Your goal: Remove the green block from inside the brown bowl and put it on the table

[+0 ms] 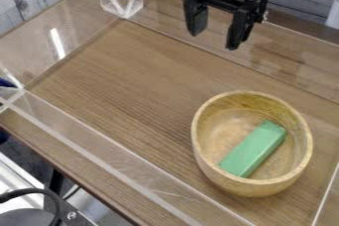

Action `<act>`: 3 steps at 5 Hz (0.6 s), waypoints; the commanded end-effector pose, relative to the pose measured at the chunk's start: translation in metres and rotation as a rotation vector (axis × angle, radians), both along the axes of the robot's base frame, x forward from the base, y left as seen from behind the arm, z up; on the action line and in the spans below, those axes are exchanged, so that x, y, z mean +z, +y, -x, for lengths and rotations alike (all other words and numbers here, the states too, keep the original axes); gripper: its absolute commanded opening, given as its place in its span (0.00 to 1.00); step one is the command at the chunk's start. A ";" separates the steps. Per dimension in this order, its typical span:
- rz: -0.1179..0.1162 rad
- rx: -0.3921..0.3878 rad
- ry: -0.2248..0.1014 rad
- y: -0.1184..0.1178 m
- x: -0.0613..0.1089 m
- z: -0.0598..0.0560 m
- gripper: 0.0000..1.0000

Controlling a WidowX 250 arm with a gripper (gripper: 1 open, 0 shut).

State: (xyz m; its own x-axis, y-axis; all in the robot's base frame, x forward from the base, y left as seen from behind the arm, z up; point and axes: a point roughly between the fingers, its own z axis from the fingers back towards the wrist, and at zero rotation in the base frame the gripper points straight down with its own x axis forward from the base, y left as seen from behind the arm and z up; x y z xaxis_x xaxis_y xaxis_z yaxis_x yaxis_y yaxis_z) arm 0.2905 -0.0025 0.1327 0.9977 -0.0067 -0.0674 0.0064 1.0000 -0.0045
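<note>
Operator, your scene held one brown bowl, one green block, one gripper and one table. The block was bright green, flat and rectangular, lying tilted inside the bowl, one end up against the far inner wall. The bowl, light tan with a thick rim, sat on the table's near right part. Your gripper hung above the table beyond the bowl, jaws spread wide, holding nothing. Clear acrylic walls bordered the table. Nothing covered the bowl.
</note>
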 end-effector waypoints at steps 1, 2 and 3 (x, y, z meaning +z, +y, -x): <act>-0.008 0.039 -0.001 0.027 -0.002 0.006 1.00; -0.020 0.092 -0.009 0.060 -0.005 0.019 1.00; -0.019 0.063 -0.071 0.075 0.004 0.007 1.00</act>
